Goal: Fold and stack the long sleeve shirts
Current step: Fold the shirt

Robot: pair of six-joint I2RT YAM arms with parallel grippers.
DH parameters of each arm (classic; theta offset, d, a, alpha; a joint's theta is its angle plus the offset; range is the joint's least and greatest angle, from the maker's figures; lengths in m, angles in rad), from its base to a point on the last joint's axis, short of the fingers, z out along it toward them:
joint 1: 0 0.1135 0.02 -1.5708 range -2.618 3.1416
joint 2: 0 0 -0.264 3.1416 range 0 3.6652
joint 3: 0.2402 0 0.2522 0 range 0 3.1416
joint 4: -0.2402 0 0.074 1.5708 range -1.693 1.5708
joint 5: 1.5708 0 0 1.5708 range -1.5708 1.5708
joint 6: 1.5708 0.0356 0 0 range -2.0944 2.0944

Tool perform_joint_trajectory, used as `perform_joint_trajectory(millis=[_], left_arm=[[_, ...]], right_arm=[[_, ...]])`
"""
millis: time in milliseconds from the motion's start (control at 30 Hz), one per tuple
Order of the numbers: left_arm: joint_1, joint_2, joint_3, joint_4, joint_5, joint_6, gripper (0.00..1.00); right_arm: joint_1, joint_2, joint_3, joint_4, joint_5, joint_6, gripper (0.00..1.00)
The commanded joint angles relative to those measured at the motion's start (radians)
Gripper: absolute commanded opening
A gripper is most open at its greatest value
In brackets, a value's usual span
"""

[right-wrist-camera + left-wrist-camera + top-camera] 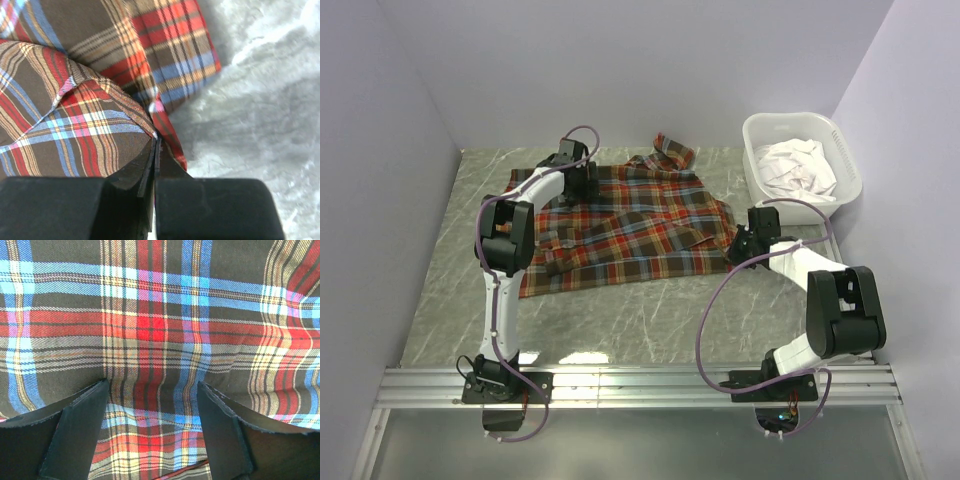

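Early yet: the plaid shirt lies partly folded, left gripper spread wide over its 11 o'clock corner, right gripper pinching its 3 o'clock edge, no stack begun.

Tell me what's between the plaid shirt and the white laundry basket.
Only a narrow strip of bare marble table separates the plaid shirt from the white basket; the top view shows it.

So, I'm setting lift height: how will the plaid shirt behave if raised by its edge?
Probably floppy: the plaid shirt lies rumpled and folded over itself, so it should drape from the right pincer shut on its edge. Likely light, being thin weave. It may slide on the smooth table unless the open left pincer pins it.
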Motion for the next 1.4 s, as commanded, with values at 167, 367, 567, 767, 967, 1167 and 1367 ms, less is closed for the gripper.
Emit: perform_joint_trajectory(millis=[167,367,567,767,967,1167,1367], left_arm=[[0.023,0.066,0.004,-0.058,0.009,-0.014,0.78],[0.023,0.066,0.006,-0.053,0.027,-0.014,0.79],[0.023,-0.047,0.009,-0.066,0.061,-0.031,0.84],[0.023,-0.338,-0.066,-0.105,0.06,-0.127,0.89],[0.026,-0.668,-0.428,-0.09,0.029,-0.258,0.88],[0.091,-0.947,-0.877,0.055,-0.003,-0.354,0.81],[0.196,-1.012,-1.051,0.115,0.015,-0.405,0.79]], right_arm=[[-0.026,-0.049,0.008,-0.128,0.022,0.003,0.0],[-0.029,-0.054,-0.015,-0.118,0.037,0.003,0.01],[-0.023,-0.113,0.014,-0.118,0.04,0.003,0.27],[0.009,-0.214,0.062,-0.112,-0.003,0.002,0.64],[0.063,-0.23,0.024,0.009,-0.139,0.051,0.64],[0.086,-0.154,-0.024,0.146,-0.27,0.105,0.6],[0.083,-0.069,-0.05,0.2,-0.296,0.112,0.59]])
